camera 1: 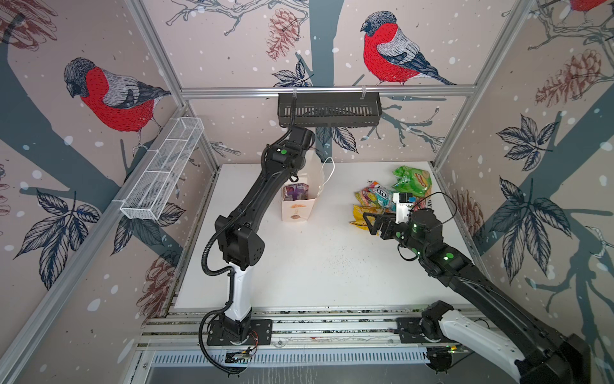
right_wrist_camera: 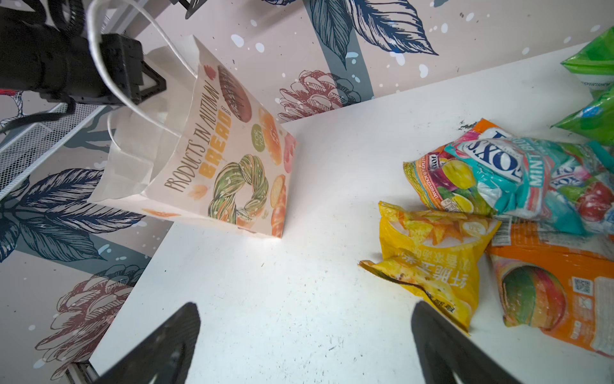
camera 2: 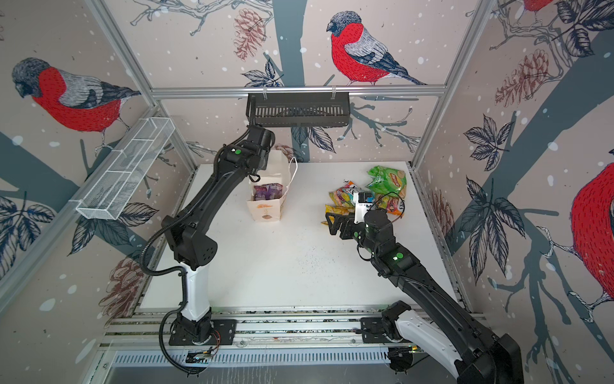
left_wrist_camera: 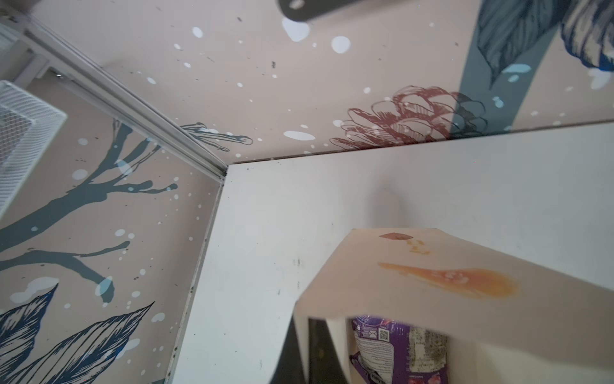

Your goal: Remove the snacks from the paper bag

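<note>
overhead pair, wrist views on paper bag (right_wrist_camera: pixel 186 156)

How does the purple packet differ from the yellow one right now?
The purple packet sits inside the paper bag; the yellow packet lies out on the table. The purple packet stands upright, while the yellow packet lies flat and crumpled. Both are glossy printed snack packets.

Noted matt, creased paper for paper bag (right_wrist_camera: pixel 212 159); glossy crinkled plastic film for snacks (right_wrist_camera: pixel 432 266); matt, scuffed white finish on table (camera 1: pixel 299 259); wire mesh on basket (camera 1: pixel 162 169); brushed metal on frame rail (camera 1: pixel 325 90).
</note>
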